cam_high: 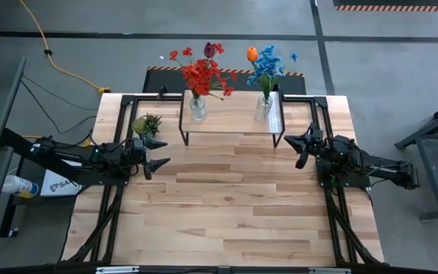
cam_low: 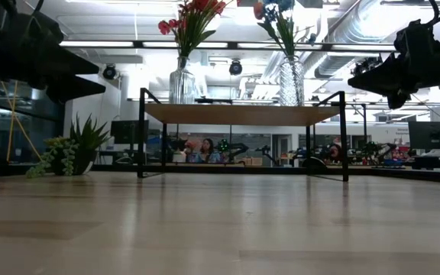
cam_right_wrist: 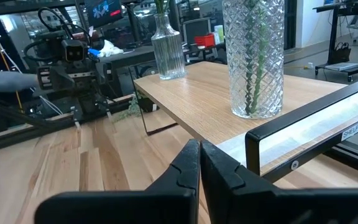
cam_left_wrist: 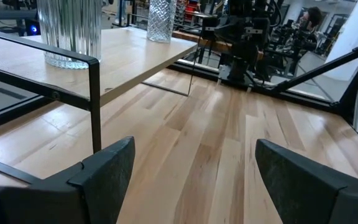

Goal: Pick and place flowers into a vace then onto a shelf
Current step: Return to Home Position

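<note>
While bare planks of the table point(cam_high: 226, 205) lay in front of the shelf point(cam_high: 234, 122), both arms hung clear of it, one off each front corner. Off the shelf's left front corner, the left gripper point(cam_left_wrist: 194, 154) stood spread wide, its two dark fingers point(cam_left_wrist: 110, 165) well apart and nothing between them. Off the shelf's right front corner, the right gripper point(cam_right_wrist: 199, 154) had its fingers pressed together tip to tip, also with nothing in its hold; the low view showed it raised above the level of the shelf's plank top. A small green leafy tuft point(cam_high: 147, 124) sat on the table just beside the shelf's left end.

On the shelf's plank, two clear glass vases stood upright and well apart. The ribbed vase point(cam_high: 197, 108) stood toward the shelf's left end and held the red flowers point(cam_high: 202, 74), with the dark maroon tulip point(cam_high: 210, 50) rising among them. The diamond-cut vase point(cam_high: 263, 108) stood toward the shelf's right end and held the blue flowers point(cam_high: 268, 67) along with the orange tulip point(cam_high: 252, 53); green stems showed through its glass in the right wrist view. Beyond the shelf, seen under its top in the low view, people point(cam_low: 205, 149) sat in the room behind.
</note>
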{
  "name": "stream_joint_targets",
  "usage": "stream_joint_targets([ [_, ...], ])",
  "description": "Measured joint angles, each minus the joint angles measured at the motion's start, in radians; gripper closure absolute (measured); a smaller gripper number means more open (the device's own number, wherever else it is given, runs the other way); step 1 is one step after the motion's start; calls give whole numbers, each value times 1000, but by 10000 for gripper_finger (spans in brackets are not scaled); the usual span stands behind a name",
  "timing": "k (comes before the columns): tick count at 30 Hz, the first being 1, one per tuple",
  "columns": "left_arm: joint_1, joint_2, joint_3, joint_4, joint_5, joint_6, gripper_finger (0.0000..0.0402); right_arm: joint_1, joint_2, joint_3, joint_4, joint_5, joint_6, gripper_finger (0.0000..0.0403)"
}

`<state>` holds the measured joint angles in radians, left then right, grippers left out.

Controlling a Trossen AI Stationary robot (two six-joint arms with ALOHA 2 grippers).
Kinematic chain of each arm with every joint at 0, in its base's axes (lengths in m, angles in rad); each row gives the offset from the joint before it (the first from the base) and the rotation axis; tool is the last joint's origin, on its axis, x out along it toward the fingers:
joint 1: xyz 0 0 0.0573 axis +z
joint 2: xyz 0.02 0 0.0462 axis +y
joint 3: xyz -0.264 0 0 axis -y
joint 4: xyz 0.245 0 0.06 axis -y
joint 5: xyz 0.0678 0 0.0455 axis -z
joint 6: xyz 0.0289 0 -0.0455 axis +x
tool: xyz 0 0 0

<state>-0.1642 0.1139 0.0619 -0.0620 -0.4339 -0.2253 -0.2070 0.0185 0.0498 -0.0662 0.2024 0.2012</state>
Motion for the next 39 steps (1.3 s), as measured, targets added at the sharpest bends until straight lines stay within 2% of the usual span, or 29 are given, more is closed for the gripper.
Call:
stream_joint_targets([
  [39, 0, 0, 1, 0, 0, 0, 37, 0, 0, 0, 0, 0, 0, 400],
])
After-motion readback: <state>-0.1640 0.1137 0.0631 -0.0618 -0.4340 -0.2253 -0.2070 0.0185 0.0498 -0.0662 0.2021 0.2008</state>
